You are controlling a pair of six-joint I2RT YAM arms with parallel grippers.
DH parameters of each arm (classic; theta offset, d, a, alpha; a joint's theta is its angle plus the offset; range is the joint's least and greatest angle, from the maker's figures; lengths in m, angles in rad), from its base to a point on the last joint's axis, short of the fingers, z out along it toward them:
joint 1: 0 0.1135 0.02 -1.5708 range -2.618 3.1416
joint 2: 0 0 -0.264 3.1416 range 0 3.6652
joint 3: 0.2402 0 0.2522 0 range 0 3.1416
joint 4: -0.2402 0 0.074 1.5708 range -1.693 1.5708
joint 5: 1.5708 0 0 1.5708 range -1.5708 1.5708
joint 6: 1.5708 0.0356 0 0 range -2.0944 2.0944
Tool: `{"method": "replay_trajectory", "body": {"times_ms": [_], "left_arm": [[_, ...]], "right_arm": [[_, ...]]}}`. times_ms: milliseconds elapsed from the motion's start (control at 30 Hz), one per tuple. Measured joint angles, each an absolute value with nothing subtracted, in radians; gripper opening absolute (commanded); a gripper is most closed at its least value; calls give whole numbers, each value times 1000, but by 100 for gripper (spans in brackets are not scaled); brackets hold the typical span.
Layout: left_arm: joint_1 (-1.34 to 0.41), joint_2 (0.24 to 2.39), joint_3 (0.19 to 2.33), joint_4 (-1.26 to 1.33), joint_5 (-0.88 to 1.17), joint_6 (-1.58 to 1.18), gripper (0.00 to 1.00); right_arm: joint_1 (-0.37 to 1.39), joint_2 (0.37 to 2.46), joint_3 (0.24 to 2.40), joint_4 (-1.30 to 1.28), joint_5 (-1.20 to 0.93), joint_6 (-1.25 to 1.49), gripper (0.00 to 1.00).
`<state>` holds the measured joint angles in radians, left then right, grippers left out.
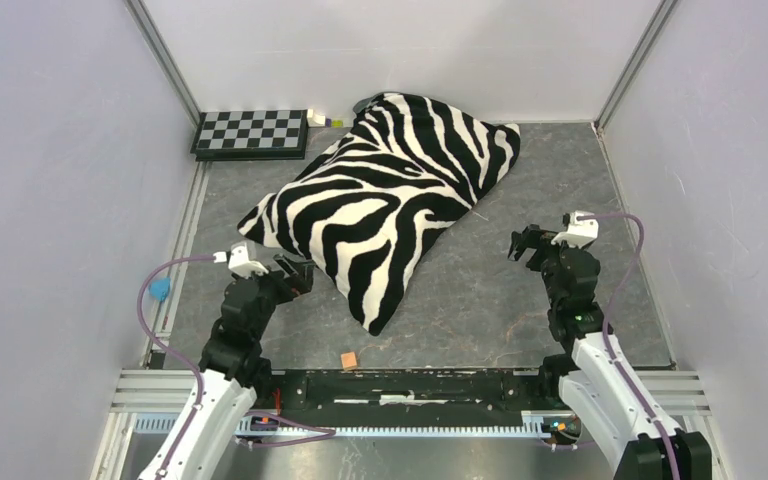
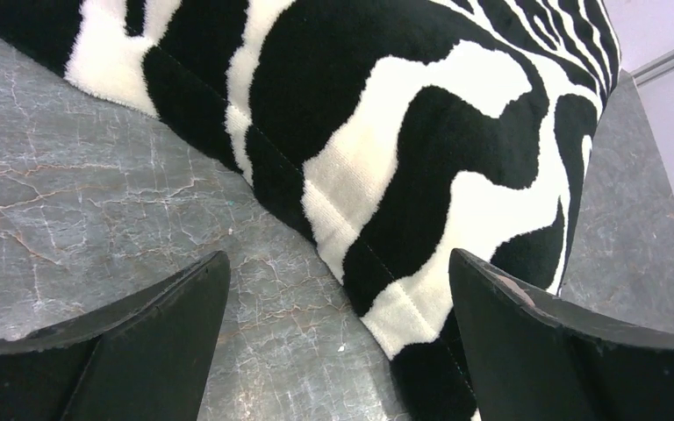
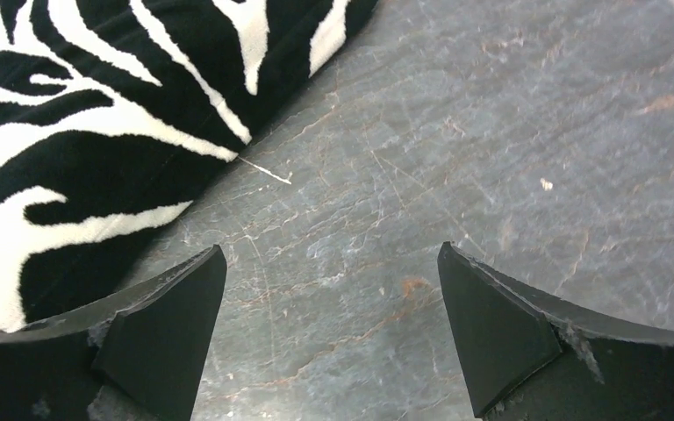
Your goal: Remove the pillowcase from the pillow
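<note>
– While both tools hang wide and empty, where does the first grip go?
– On the pillowcase (image 1: 380,200); it lies diagonally on the grey marbled surface (image 1: 520,320), between the left tool (image 1: 298,272) and the right tool (image 1: 522,243), touching neither; the pillow is hidden inside, filling it plump.
– Which edge?
– The open end cannot be told; pinch fabric only, at a stitched seam, pinning the opposite corner; plush likely slips, so bite deep.
</note>
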<state>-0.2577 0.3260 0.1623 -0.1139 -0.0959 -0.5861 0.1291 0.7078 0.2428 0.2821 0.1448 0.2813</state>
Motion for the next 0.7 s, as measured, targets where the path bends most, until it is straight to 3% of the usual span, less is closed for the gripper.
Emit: {"method": "replay_trajectory", "body": {"times_ms": [267,533,700], "left_arm": [[-258,244,163,-151,-100,-599,100],[-258,220,158,-216,-47,-839,100],[-259,372,150,-133,25,-937,100]], "right_arm": [[129,663,339,94,46,340,98],[129,548,348,58,-58,299,98],[129,517,341,53,-92,296,97]]}}
